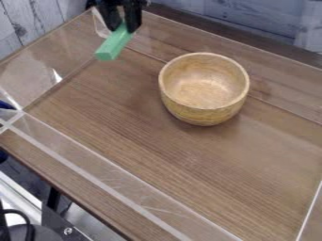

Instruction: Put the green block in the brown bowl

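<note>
We see the gripper (pixel 123 21) at the top left of the view, partly cut off by the frame edge, its dark fingers closed about halfway on the upper end of the green block (pixel 115 44). The block hangs tilted in the air above the wooden table (pixel 164 160), clear of its surface. The brown bowl (pixel 204 88) sits upright on the table to the right, well apart from the block.
</note>
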Tool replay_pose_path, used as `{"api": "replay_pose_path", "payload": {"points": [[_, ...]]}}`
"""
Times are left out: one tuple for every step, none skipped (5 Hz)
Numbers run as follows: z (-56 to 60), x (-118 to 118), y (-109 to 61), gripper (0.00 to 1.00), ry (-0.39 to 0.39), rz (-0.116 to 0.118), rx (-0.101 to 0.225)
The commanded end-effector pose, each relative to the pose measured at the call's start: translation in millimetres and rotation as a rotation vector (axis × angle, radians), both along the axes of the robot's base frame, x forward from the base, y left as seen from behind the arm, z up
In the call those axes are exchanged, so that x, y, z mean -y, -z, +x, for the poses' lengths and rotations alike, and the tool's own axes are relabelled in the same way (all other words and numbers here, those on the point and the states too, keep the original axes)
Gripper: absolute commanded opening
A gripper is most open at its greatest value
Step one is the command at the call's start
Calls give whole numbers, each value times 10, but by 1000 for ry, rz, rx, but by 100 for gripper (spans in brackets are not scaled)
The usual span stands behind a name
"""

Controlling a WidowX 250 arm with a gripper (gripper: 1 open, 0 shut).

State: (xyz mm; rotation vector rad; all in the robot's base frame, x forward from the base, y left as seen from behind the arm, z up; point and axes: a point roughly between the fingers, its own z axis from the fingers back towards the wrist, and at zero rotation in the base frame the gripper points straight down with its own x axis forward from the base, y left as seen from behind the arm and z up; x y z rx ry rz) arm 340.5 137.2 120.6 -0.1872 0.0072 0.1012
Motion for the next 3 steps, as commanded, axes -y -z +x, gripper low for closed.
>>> {"api": "replay_pose_path", "payload": {"points": [[70, 244, -461, 0, 80, 28, 109], [59, 560, -483, 0, 165, 8, 99], [37, 868, -478, 0, 244, -6, 91]]}}
